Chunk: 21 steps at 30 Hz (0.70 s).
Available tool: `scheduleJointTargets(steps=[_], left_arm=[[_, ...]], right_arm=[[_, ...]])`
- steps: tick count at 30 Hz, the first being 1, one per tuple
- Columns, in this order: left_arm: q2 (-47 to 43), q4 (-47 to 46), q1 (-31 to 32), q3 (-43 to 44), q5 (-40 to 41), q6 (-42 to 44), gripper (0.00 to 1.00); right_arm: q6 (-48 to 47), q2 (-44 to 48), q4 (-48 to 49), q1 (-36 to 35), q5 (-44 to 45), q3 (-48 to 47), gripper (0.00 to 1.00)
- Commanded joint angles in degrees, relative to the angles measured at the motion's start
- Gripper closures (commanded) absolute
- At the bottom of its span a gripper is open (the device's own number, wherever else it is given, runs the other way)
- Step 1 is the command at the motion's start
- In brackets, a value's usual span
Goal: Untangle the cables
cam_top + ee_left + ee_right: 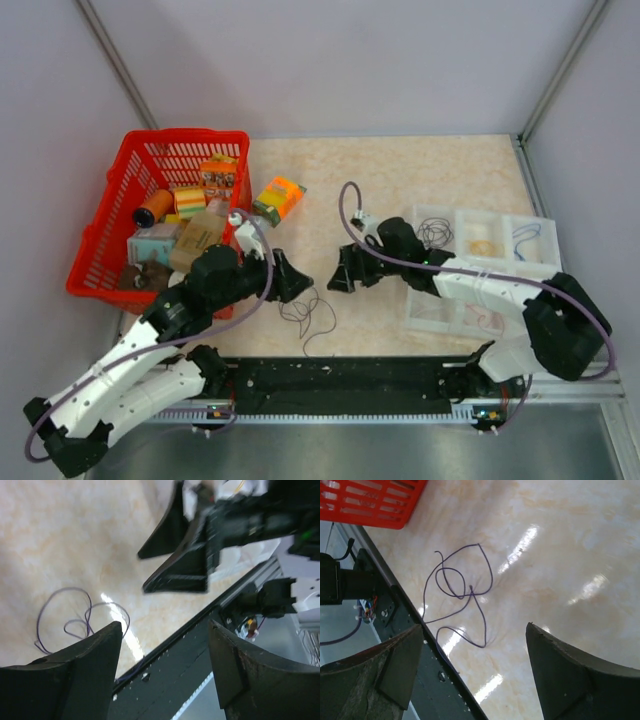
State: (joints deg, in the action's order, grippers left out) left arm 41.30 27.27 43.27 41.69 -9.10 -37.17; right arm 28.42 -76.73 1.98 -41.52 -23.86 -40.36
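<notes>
Loosely looped purple cable [308,316] lies on the bench [420,170] toward its near edge, just below the gap between left fingers [291,276] and right fingers [345,272], both open and empty, left apparently nearer.

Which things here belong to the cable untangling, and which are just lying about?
Job: purple cable, loose on table; clear tray; black cable and blue cable inside it.
Lying about: red basket of boxes; orange-green box beside it.

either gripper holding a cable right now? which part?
Neither: left gripper and right gripper are open and empty; purple cable lies loose on the table.
</notes>
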Motion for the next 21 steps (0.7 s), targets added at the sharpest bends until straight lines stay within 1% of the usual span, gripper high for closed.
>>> scheduleJointTargets(steps=[1,2,4,6,7,8,9,12,16,18,21], left_arm=[[-6.48,1.74,0.15,4.54,8.56,4.12,0.28],[-8.41,0.69,0.15,4.1,8.49,3.86,0.29],[-12.1,-3.16,0.15,2.09,11.47,3.25,0.3],[-16.06,-6.25,0.24,-0.2,11.56,2.63,0.3],[-17.9,-7.48,0.15,-1.16,11.65,2.45,0.29],[-19.31,-8.27,0.15,-1.87,11.74,2.28,0.29],[-20.54,-8.8,0.15,-2.57,11.91,2.19,0.29],[-22.14,-8.46,0.15,-3.02,12.18,2.45,0.3],[-21.35,-6.44,0.15,-1.88,12.09,2.71,0.3],[-21.52,-6.0,0.24,-1.79,12.09,2.63,0.3],[-21.87,-6.0,0.15,-2.23,12.18,2.54,0.29]], right_arm=[[-4.69,-7.27,-4.5,-7.15,4.06,-10.16,0.17],[-3.91,-9.21,-6.88,-8.83,8.34,-12.01,0.17],[0.64,-11.59,-9.96,-11.21,15.3,-14.56,0.16],[9.58,-12.48,-9.54,-12.44,18.04,-14.05,0.15],[12.76,-12.74,-7.27,-12.8,17.97,-12.57,0.14],[14.88,-13.27,-0.9,-13.23,16.4,-10.81,0.13],[15.69,-13.88,2.47,-13.93,15.52,-9.31,0.11],[12.37,-17.56,8.73,-15.43,13.58,-8.6,0.08],[6.84,-21.61,9.89,-16.05,12.16,-10.52,0.08],[4.37,-23.19,8.06,-17.36,13.65,-12.28,0.08],[0.94,-24.87,1.29,-21.22,19.18,-16.67,0.09]])
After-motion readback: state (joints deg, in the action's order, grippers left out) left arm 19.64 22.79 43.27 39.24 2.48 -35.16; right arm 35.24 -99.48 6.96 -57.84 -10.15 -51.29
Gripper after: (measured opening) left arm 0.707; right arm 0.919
